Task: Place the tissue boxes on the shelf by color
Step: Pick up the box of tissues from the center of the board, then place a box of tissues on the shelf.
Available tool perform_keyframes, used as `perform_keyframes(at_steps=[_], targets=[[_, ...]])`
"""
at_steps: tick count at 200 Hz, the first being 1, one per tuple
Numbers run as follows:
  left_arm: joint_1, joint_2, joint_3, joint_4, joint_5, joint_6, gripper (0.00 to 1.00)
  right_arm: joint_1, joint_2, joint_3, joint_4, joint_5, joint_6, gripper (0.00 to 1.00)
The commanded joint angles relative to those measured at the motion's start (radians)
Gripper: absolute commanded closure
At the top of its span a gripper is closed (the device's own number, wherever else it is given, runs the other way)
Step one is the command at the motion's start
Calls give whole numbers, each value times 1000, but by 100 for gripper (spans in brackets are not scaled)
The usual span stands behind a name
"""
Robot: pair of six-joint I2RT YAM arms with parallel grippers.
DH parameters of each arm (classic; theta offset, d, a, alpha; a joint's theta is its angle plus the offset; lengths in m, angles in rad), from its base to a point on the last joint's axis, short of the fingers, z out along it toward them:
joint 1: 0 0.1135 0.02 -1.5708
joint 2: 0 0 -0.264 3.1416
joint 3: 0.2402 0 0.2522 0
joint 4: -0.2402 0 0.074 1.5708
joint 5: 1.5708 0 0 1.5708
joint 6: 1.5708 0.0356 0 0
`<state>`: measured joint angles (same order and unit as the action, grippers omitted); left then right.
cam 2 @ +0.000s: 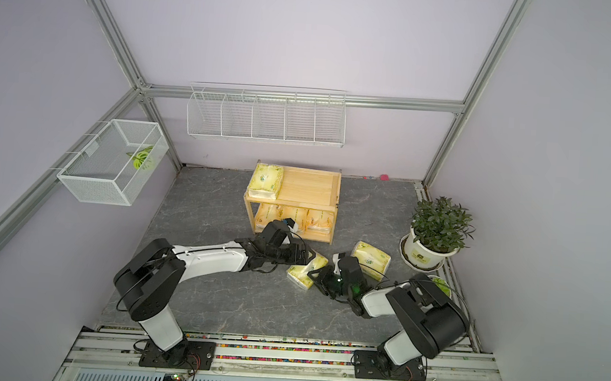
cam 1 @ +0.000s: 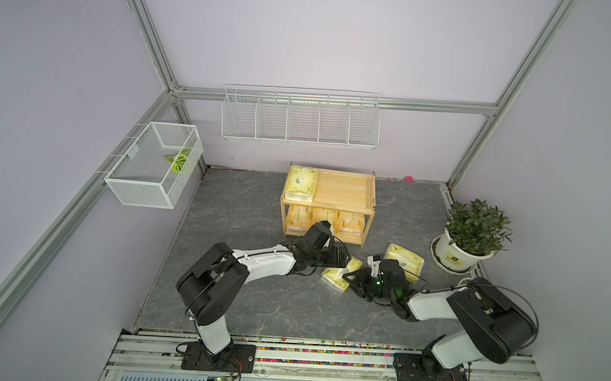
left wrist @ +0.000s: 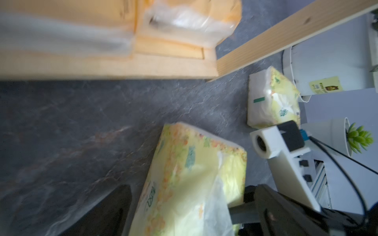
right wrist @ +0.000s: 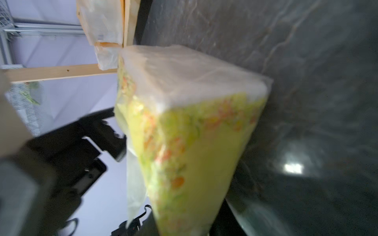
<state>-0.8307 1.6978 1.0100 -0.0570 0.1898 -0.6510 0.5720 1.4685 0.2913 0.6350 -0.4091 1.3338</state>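
Pale yellow-green plastic-wrapped tissue pack (cam 1: 336, 276) lying on the grey floor (cam 1: 244, 305) before the light wooden two-tier shelf (cam 1: 348, 190). My left gripper (cam 1: 345, 261) straddles it, released; my right gripper (cam 1: 351, 278) flanks its other end, grasp undeterminable.

The shelf (cam 1: 344, 192) is light, unpainted wood, smooth and matt. The yellow-green tissue pack (right wrist: 194, 143) wears thin glossy plastic film, crinkled at its end. The tabletop (cam 1: 237, 304) is dark marbled stone-look sheet with a faint sheen. The wire rack (cam 1: 301, 121) is white-coated metal.
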Motion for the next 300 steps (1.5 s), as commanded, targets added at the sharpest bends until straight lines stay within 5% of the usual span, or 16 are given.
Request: perform_keyframes(at_steps=[1, 74, 136, 197, 300], targets=[[4, -92, 112, -170, -90, 73, 0, 6, -138, 32, -299, 20, -92, 72], [162, -293, 390, -469, -256, 158, 0, 6, -443, 192, -698, -46, -156, 73], [381, -233, 622, -638, -233, 183, 0, 5, -458, 507, -906, -112, -230, 74], [499, -160, 704, -657, -161, 210, 0, -139, -179, 959, -1042, -280, -352, 74], [529, -112, 737, -661, -124, 241, 0, -245, 340, 1541, -1265, -411, -482, 74]])
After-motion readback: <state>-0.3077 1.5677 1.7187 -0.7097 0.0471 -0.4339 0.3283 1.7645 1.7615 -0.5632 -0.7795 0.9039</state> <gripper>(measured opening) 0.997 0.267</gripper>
